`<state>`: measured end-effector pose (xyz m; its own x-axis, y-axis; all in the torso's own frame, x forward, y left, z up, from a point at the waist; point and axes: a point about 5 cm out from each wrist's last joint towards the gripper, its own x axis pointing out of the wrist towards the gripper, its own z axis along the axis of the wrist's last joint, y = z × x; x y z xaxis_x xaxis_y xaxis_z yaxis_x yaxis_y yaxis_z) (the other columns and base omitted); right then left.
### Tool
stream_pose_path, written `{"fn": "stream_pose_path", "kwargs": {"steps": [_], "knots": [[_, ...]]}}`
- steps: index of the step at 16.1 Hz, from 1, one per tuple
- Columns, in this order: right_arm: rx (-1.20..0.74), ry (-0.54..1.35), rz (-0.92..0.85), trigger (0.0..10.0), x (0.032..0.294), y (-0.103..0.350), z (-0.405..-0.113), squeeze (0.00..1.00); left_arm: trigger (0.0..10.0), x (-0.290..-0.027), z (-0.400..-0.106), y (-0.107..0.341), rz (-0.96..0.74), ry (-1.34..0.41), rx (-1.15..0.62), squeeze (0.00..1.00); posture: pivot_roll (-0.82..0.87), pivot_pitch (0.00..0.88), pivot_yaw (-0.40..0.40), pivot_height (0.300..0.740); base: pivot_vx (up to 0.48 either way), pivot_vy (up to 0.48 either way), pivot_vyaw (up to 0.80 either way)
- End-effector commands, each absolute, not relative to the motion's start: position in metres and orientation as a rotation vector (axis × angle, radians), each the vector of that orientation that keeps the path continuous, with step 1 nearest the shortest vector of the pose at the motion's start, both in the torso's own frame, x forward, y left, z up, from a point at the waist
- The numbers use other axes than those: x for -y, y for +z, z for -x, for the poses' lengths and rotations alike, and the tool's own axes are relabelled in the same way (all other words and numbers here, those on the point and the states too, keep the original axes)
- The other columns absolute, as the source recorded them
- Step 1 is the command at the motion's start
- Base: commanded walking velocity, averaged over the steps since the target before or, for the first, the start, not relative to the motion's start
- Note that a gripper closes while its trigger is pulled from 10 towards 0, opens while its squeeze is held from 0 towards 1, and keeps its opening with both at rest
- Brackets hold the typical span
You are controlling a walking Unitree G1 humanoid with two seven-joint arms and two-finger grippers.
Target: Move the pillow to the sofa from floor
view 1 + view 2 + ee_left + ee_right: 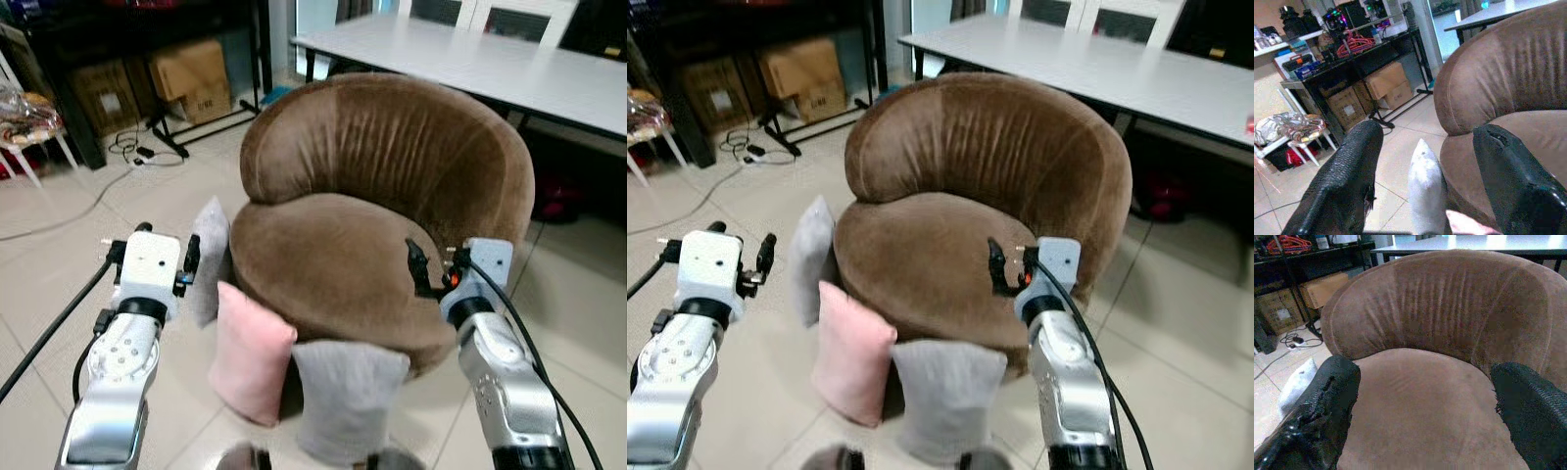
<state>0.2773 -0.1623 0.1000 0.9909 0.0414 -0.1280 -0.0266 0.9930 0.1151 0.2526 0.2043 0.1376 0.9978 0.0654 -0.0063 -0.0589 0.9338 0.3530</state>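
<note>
Pillows [253,353] against sofa [382,196], on floor [59,264]

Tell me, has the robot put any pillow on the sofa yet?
Not yet. The brown sofa seat is bare. Three pillows lean against it on the floor: pink pillow, front grey pillow, side grey pillow. The left claw and right claw are open, holding nothing. All lifting remains.
</note>
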Motion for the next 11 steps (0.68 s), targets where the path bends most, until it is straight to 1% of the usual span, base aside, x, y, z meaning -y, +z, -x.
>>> {"fn": "stream_pose_path", "kwargs": {"steps": [1,3,8,11], "knots": [[-0.134,0.028,-0.104,10.0,0.1641,0.0986,-0.2767,0.0,10.0,-0.2036,-0.2523,0.1355,-0.358,0.057,-0.024,0.0,-0.05,0.0,0.004,0.623,0.0,0.0,0.0],[-0.13,0.045,-0.089,10.0,0.1626,0.0991,-0.2778,0.0,10.0,-0.2036,-0.2517,0.136,-0.348,0.06,-0.015,0.0,-0.05,0.0,0.002,0.613,0.0,0.0,0.0],[-0.144,0.072,-0.066,10.0,0.1578,0.0975,-0.2778,0.0,10.0,-0.2044,-0.2498,0.1358,-0.313,0.058,-0.012,0.0,-0.05,0.0,-0.007,0.613,0.0,0.0,0.0],[-0.146,0.076,-0.063,10.0,0.1573,0.0974,-0.2781,0.0,10.0,-0.204,-0.2484,0.136,-0.299,0.046,-0.009,0.0,-0.04,0.0,-0.012,0.613,0.295,0.0,0.0]]}}
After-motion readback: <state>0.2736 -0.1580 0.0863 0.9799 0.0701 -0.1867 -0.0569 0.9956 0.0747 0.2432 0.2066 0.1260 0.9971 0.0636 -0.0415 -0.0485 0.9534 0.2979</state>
